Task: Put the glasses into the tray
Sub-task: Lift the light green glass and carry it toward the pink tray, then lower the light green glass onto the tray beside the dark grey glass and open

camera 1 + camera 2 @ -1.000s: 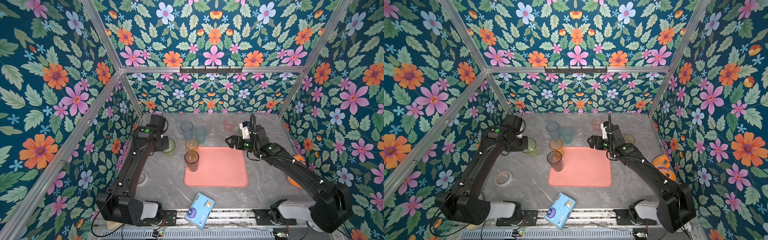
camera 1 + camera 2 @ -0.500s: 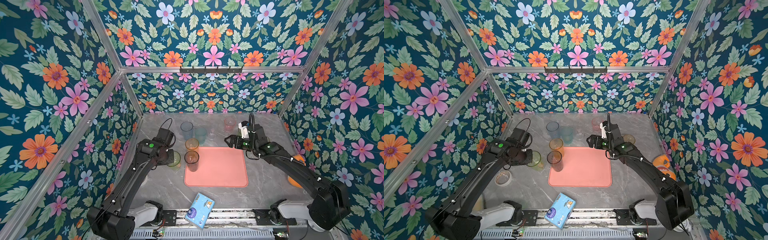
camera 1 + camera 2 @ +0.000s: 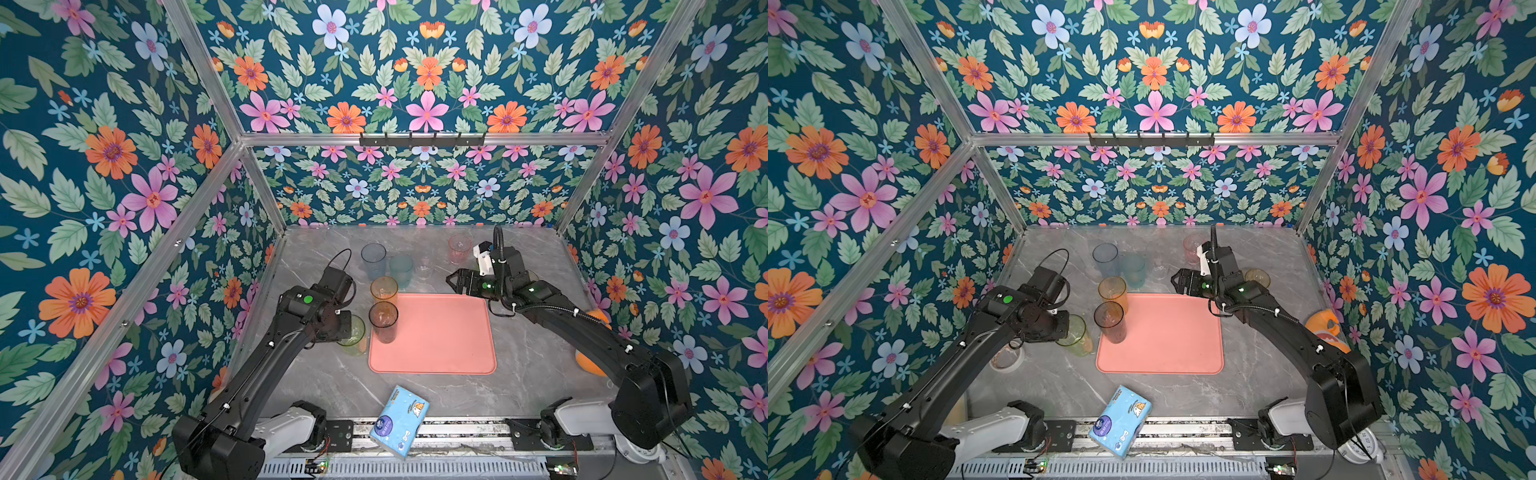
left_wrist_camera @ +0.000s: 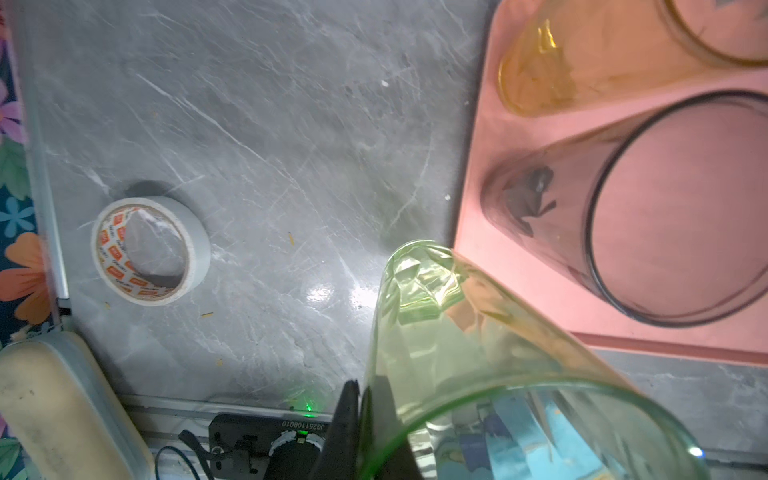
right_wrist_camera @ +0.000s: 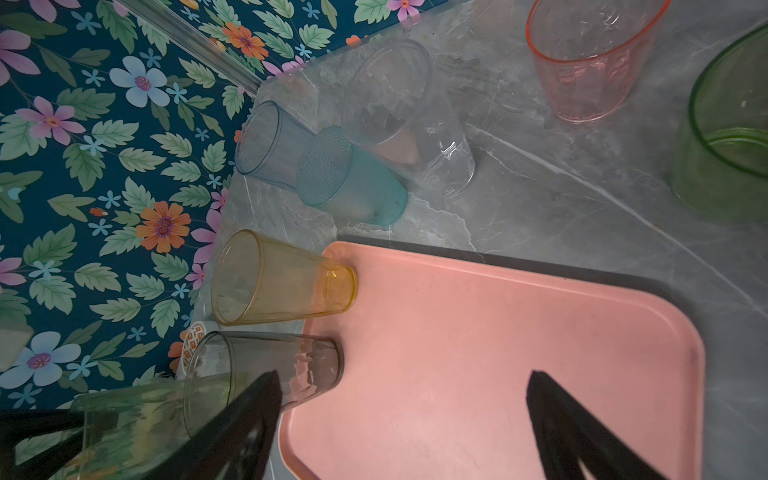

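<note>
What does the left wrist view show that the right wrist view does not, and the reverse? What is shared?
Only the left wrist view: the tape roll whole. Only the right wrist view: the open right gripper, the pink tumbler, clear tumbler, blue tumbler, teal tumbler and green tumbler. Both: the tray, the amber tumbler and grey tumbler standing on it, and the yellow-green tumbler in the left gripper.
</note>
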`<state>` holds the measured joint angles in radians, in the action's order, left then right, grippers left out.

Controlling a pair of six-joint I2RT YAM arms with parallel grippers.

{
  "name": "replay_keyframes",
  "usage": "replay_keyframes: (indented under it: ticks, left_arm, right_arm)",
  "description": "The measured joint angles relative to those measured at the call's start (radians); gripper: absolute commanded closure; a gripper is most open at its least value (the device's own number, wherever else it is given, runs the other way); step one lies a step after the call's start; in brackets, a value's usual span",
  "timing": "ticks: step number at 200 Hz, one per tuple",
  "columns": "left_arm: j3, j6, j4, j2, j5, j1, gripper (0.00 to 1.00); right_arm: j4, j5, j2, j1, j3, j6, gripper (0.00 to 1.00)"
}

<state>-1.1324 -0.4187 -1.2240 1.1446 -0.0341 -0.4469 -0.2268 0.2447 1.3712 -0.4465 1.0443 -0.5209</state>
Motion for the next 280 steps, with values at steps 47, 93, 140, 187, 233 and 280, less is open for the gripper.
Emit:
replay_keyframes:
  ticks: [47,93,140,187,233,280]
  left_arm:
    - [0.053,0.030,0.037,-0.023,0.015,-0.027,1.00]
    - [0.092,0.034,0.089,-0.025,0.059,-0.075,1.00]
    - [0.142,0.016,0.156,-0.074,0.095,-0.124,1.00]
    - [0.135,-0.013,0.185,-0.037,0.084,-0.181,1.00]
    - [0.119,-0.024,0.200,0.003,0.058,-0.220,1.00]
    - [0.117,-0.027,0.209,0.018,0.035,-0.264,1.00]
  right_arm:
    - [0.000,0.005,0.000,0.000,0.001,0.000,0.07]
    - [0.000,0.005,0.004,0.000,0.001,0.000,0.07]
    - [0.007,0.005,0.006,0.000,-0.006,-0.001,0.07]
    - [0.015,0.010,0.014,0.000,-0.005,-0.004,0.07]
    - [0.022,0.013,0.019,0.000,-0.006,-0.008,0.07]
    - [0.025,0.014,0.020,0.000,-0.006,-0.012,0.07]
